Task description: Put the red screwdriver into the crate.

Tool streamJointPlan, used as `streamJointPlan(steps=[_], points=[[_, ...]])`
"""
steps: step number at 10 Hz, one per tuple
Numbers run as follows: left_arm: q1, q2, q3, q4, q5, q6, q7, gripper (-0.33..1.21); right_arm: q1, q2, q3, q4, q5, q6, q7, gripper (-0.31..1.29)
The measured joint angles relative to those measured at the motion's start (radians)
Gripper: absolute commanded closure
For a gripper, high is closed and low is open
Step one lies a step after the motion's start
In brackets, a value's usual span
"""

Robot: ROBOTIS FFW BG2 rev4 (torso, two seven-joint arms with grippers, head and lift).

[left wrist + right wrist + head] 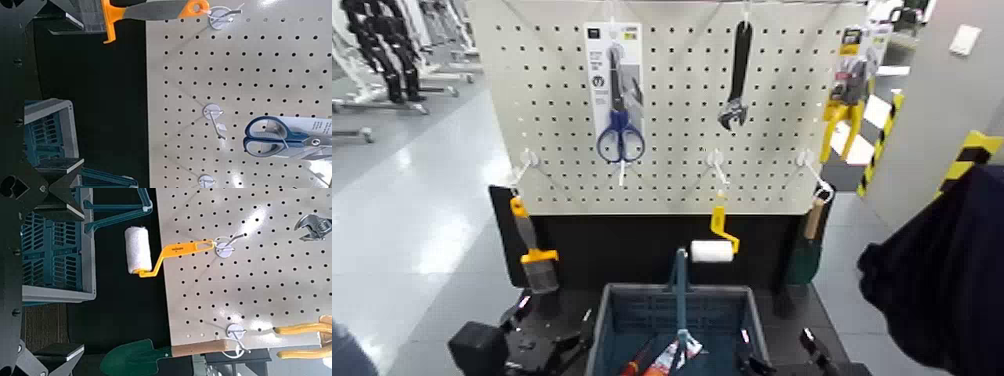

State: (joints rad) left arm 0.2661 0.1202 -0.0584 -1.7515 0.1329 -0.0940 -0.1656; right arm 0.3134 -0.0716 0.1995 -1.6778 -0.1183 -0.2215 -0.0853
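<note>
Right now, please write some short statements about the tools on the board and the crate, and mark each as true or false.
1. The blue scissors hang on the pegboard. True.
2. The paint roller lies inside the crate. False: it hangs on a hook above the crate.
3. A red-handled tool lies in the crate. True.
4. The wrench hangs below the roller. False: it hangs above.
5. The orange-handled brush hangs at the board's left. True.

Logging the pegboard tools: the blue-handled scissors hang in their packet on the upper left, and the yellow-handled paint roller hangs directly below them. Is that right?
Not quite. The scissors do hang upper left on the pegboard, but the paint roller hangs lower centre, below the black wrench. The head view shows nothing hung directly under the scissors.
</note>
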Motion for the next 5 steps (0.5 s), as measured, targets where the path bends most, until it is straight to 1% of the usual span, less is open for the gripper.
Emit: streamJointPlan(steps=[3,5], points=[[0.045,0.006,0.002,-0.008,-0.013,-0.027,0.017,0.11,0.005,0.005,0.0,-0.006,0.009,-0.014,0.001,0.14],[0.059,0.011,-0.004,-0.018,-0.022,-0.042,0.046,0.11,0.006,0.007,-0.003,-0.007,0.009,-0.008,0.0,0.14]])
